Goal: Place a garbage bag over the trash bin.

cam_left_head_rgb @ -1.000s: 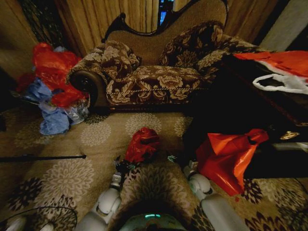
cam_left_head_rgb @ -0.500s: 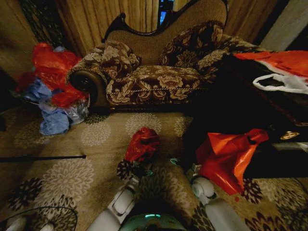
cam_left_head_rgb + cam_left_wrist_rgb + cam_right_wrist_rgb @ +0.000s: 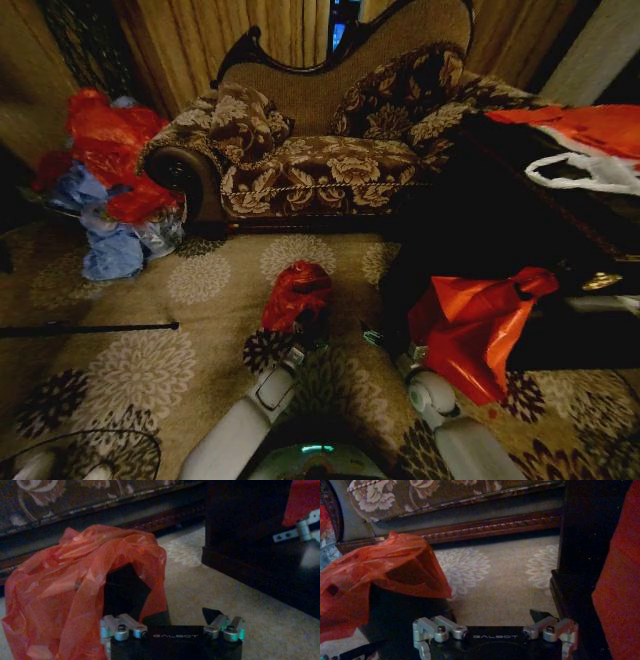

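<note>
The red garbage bag point(image 3: 295, 292) lies crumpled over the top of the small black trash bin point(image 3: 126, 592) on the carpet in front of the sofa. The bag point(image 3: 75, 588) hangs down one side and leaves part of the bin's wall bare. My left gripper point(image 3: 297, 348) is open right at the bin's near side, its fingers point(image 3: 214, 615) spread beside the hanging plastic. To the bin's right, my right gripper point(image 3: 372, 335) is also open and holds nothing. In the right wrist view the bag point(image 3: 380, 570) and the bin point(image 3: 405, 609) lie a short way off.
A larger orange-red bag point(image 3: 465, 320) leans on a dark cabinet point(image 3: 470, 240) close to the right arm. The patterned sofa point(image 3: 320, 165) stands behind the bin. A heap of red and blue bags point(image 3: 110, 190) lies at the left, with a black rod point(image 3: 90, 327) on the carpet.
My left arm has swung right and forward until its gripper is at the bin. The right gripper has edged right and slightly back. The bag and bin stay in place.
</note>
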Controlling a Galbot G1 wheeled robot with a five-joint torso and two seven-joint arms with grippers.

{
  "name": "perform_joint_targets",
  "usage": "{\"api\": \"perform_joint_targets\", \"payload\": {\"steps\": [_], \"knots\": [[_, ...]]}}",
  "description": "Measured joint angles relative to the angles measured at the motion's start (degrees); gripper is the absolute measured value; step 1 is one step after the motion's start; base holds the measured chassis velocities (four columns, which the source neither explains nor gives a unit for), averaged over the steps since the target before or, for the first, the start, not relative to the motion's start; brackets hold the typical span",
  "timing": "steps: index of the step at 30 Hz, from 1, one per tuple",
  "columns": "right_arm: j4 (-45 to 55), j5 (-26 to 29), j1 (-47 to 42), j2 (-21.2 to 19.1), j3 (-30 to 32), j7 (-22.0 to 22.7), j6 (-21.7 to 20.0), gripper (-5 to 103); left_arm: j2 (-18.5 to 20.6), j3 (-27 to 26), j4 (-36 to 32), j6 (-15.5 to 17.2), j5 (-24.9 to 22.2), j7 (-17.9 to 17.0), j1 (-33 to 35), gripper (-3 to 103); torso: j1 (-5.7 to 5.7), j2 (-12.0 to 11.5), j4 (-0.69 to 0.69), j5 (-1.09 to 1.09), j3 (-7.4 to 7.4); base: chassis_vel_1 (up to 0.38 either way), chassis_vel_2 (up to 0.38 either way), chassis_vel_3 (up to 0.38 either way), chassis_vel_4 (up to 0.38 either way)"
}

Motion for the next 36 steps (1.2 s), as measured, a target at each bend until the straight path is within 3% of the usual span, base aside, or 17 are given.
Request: {"api": "perform_joint_targets", "payload": {"steps": [4, 7, 10, 12, 14, 16, 18, 20, 24, 36], "knots": [[-0.6, -0.1, 0.4, 0.0, 0.0, -0.2, 0.2, 100, -0.2, -0.1, 0.7, -0.6, 0.0, 0.1, 0.7, 74, 0.0, 0.0, 0.0, -0.01, 0.0, 0.0, 0.0, 0.0, 0.0], [-1.3, -0.3, 0.9, 0.1, 0.0, -0.4, 0.3, 100, -0.4, -0.3, 0.8, -0.9, 0.1, 0.4, 1.3, 69, 0.0, 0.0, 0.0, 0.0, -0.01, 0.0, 0.0, 0.0, 0.0], [-2.2, -0.4, 1.6, 0.3, -0.1, -0.4, 0.7, 100, -0.5, -0.3, 1.6, -1.5, 0.1, 1.0, 1.8, 52, 0.0, 0.0, 0.0, 0.0, 0.0, 0.0, 0.0, 0.0, 0.0], [-2.4, -0.5, 1.6, 0.4, -0.1, -0.4, 0.7, 100, -0.6, -0.4, 2.0, -1.6, 0.2, 1.1, 1.8, 46, 0.0, 0.0, 0.0, 0.0, 0.0, 0.0, 0.0, 0.0, 0.0], [-2.6, -0.5, 1.6, 0.4, -0.1, -0.6, 1.0, 100, -1.0, -0.6, 3.5, -2.0, 0.2, 1.4, 1.7, 36, 0.0, 0.0, 0.0, 0.0, 0.0, 0.0, 0.0, 0.0, 0.0], [-2.7, -0.6, 1.5, 0.4, -0.1, -0.7, 1.1, 100, -1.3, -0.7, 4.5, -2.2, 0.2, 1.5, 1.5, 36, 0.0, 0.0, 0.01, 0.0, 0.0, 0.0, 0.0, 0.0, 0.0], [-2.9, -0.6, 1.3, 0.3, 0.2, -0.9, 1.3, 100, -2.1, -1.1, 7.3, -2.9, 0.6, 2.1, 0.9, 20, 0.0, 0.0, 0.0, -0.01, 0.0, 0.0, 0.0, 0.0, 0.0], [-2.9, -0.6, 1.3, 0.3, 0.3, -0.9, 1.3, 100, -2.3, -1.2, 7.9, -3.1, 0.9, 2.2, 0.8, 20, 0.0, 0.0, 0.0, -0.01, 0.0, 0.0, 0.0, 0.0, 0.0], [-3.3, -1.0, 0.8, 0.4, 0.7, -1.2, 1.7, 100, -3.3, -1.6, 11.7, -3.5, 2.3, 3.3, 0.7, 3, 0.0, 0.0, -0.01, -0.01, 0.0, 0.0, 0.0, 0.0, 0.0], [-2.4, -1.7, -0.2, 0.7, 0.8, -1.7, 2.1, 100, -4.0, -4.1, 21.6, -3.7, 6.0, 5.1, 2.5, 0, 0.0, 0.0, 0.0, -0.01, 0.0, 0.0, 0.0, 0.0, 0.0]]}}
